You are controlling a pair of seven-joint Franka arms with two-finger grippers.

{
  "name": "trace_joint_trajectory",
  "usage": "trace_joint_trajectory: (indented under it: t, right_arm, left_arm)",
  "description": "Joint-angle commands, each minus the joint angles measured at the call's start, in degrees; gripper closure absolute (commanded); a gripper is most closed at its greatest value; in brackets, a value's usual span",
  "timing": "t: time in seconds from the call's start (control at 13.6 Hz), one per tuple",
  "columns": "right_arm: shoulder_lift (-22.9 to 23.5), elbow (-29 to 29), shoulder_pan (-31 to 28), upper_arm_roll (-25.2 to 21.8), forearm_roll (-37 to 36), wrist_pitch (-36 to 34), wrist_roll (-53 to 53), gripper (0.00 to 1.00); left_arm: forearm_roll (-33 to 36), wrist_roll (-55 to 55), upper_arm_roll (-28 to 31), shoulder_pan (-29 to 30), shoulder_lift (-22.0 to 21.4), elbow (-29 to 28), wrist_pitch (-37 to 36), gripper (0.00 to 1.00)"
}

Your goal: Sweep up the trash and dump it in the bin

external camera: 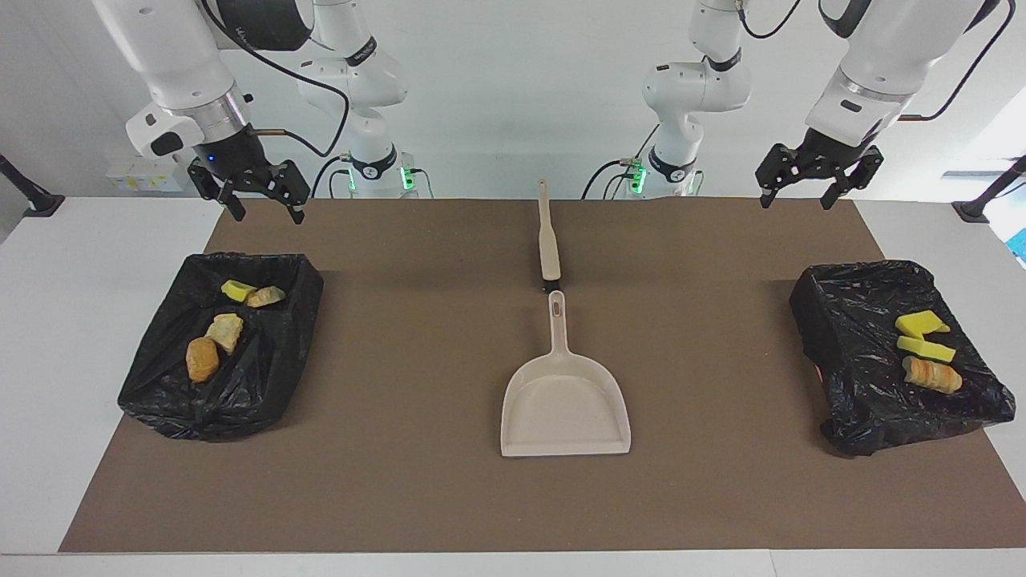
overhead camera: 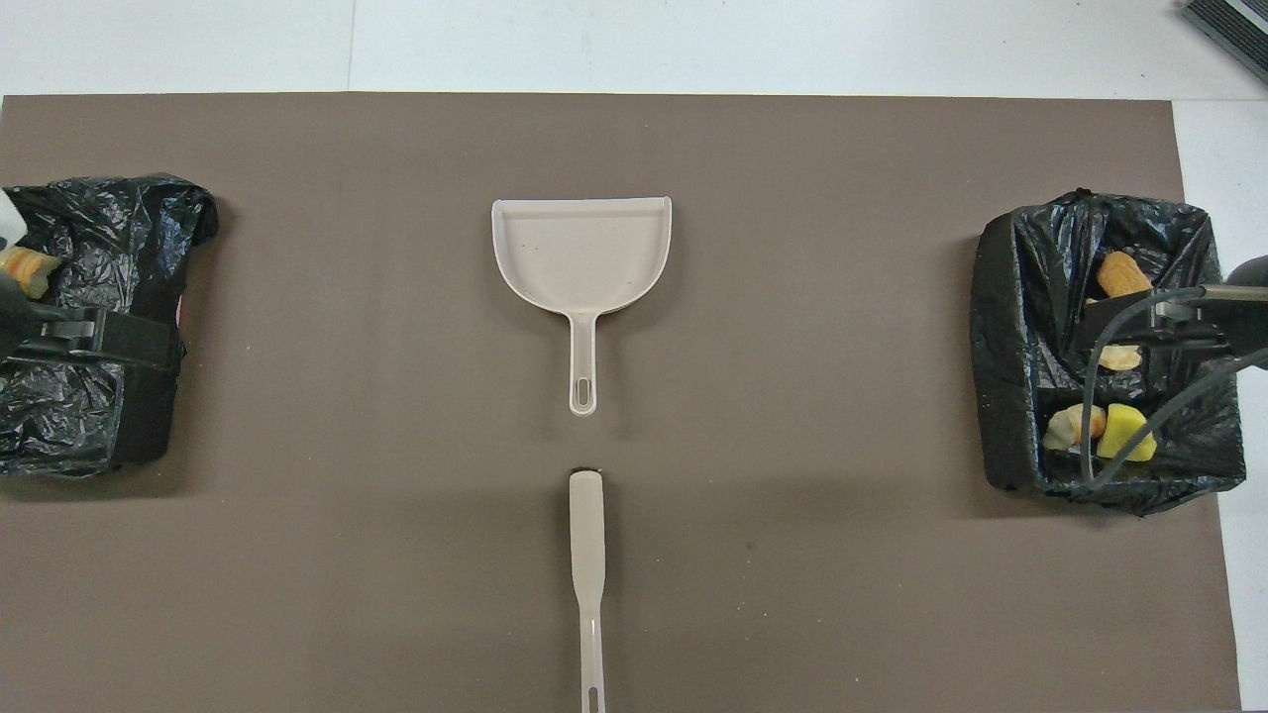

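Hanging in the air, both grippers are sitting with jaws spread wide and holding nothing; the right gripper (external camera: pixel 263 202) is hovering over the black-lined bin (external camera: pixel 264 377) at the right arm's end of the table, and the left gripper (external camera: pixel 804 191) is hovering over the other black-lined bin (external camera: pixel 834 336) at the left arm's end; between them, near the robots on the mat's middle line, a beige brush (external camera: pixel 548 232) is lying flat, with its head pointing away from the robots; farther out, in line with it and just apart from it, the beige dustpan (external camera: pixel 565 405) is lying with its handle toward the brush and its open mouth facing away; the trash is resting inside the bins; the right arm's bin is holding a yellow foam chunk (external camera: pixel 236 290) and three tan lumps (external camera: pixel 224 330); the left arm's bin is holding two yellow foam pieces (external camera: pixel 922 324) and, farther out, an orange bread-like lump (external camera: pixel 932 374).
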Motion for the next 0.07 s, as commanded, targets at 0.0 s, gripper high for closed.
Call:
trace_joint_trajectory:
  t: [0.0]
  right_arm:
    - [-0.85,-0.88,-0.29,0.10,0.76,0.75,-1.51,0.00]
  left_arm:
    - [0.65,0.85,-0.50,0.85,-1.46,-1.96,1.40,0.00]
